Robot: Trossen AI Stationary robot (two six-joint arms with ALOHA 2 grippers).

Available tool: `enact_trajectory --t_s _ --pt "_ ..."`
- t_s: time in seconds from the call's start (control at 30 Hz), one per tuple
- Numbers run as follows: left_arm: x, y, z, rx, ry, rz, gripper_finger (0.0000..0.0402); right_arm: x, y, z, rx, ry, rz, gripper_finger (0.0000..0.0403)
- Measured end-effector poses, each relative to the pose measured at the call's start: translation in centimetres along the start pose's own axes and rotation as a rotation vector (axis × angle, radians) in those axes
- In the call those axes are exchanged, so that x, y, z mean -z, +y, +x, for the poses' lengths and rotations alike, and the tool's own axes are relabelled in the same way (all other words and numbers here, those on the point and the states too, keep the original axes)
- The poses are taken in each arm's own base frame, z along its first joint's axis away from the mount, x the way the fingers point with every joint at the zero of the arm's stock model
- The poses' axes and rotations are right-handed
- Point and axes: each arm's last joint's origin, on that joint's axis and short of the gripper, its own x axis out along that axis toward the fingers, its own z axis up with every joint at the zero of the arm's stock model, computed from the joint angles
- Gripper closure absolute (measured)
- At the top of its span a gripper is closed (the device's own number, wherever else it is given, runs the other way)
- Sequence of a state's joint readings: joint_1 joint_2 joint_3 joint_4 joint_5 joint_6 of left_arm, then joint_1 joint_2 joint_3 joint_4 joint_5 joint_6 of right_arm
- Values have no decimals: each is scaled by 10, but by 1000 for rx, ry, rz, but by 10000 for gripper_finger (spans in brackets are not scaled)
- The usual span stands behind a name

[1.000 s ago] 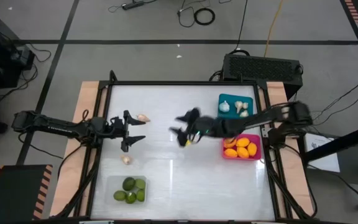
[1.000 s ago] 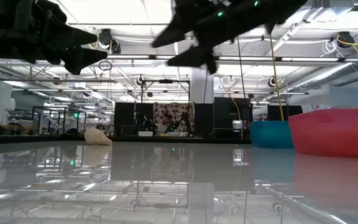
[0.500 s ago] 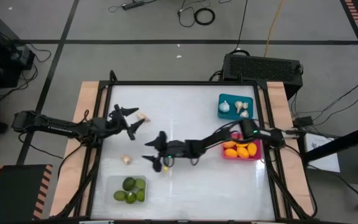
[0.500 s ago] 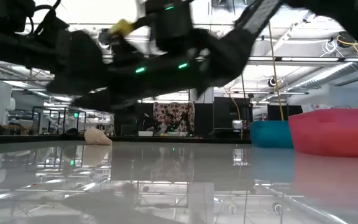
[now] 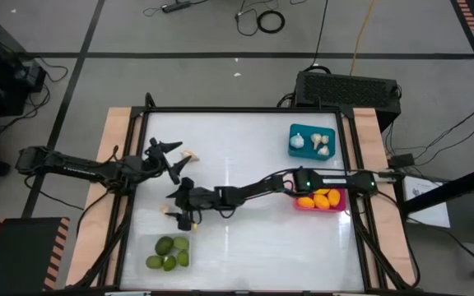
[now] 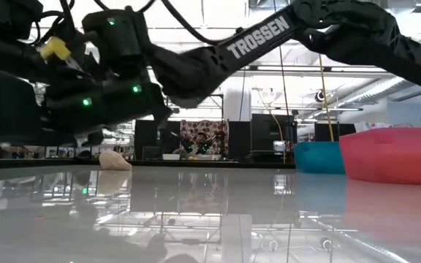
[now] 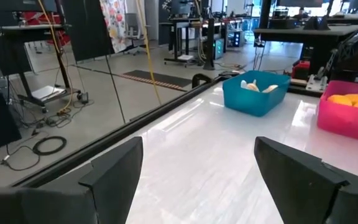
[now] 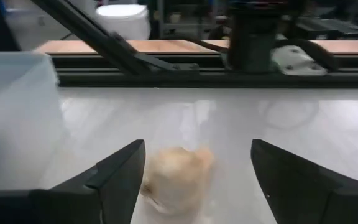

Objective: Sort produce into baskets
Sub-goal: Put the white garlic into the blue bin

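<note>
Right gripper (image 5: pixel 177 207), fingers spread and empty, reaches across the glossy white table (image 5: pixel 245 238) toward a beige garlic bulb (image 5: pixel 166 211) lying left of centre in the high view, just above the clear plastic basket of green limes (image 5: pixel 168 252). Risk: the rounded bulb may roll or squirt aside if the fingers close off-centre. Left gripper (image 5: pixel 169 156), released and empty, hovers nearby beside a second garlic bulb (image 5: pixel 189 154); arm collision is possible. The teal basket (image 5: pixel 312 141) lies far across.

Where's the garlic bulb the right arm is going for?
In the high view the garlic bulb lies on the table's left part, just above the clear bin of limes, with the open right pincer right beside it.
</note>
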State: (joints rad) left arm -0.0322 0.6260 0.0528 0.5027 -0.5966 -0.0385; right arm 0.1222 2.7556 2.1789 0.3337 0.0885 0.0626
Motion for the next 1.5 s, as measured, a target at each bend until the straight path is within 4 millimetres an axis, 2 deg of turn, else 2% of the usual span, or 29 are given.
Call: enact_trajectory --t_s 0.2,0.27,0.53,0.87,1.0,1.33,1.5 --pt "1 0 0 0 11 19 89 -5 -8 3 -14 35 32 117" --pt "1 0 0 0 12 27 89 -4 -9 3 -73 47 53 117" --pt "1 0 0 13 13 28 89 13 -10 7 -120 58 46 117" --pt "1 0 0 19 13 28 89 19 -15 9 -104 59 38 121" --pt "1 0 0 19 14 29 89 18 -18 9 -98 52 39 144" --pt "2 0 0 19 16 31 89 16 -21 9 -93 51 48 238" --pt "2 0 0 18 16 31 89 -1 -25 2 -85 127 25 265"
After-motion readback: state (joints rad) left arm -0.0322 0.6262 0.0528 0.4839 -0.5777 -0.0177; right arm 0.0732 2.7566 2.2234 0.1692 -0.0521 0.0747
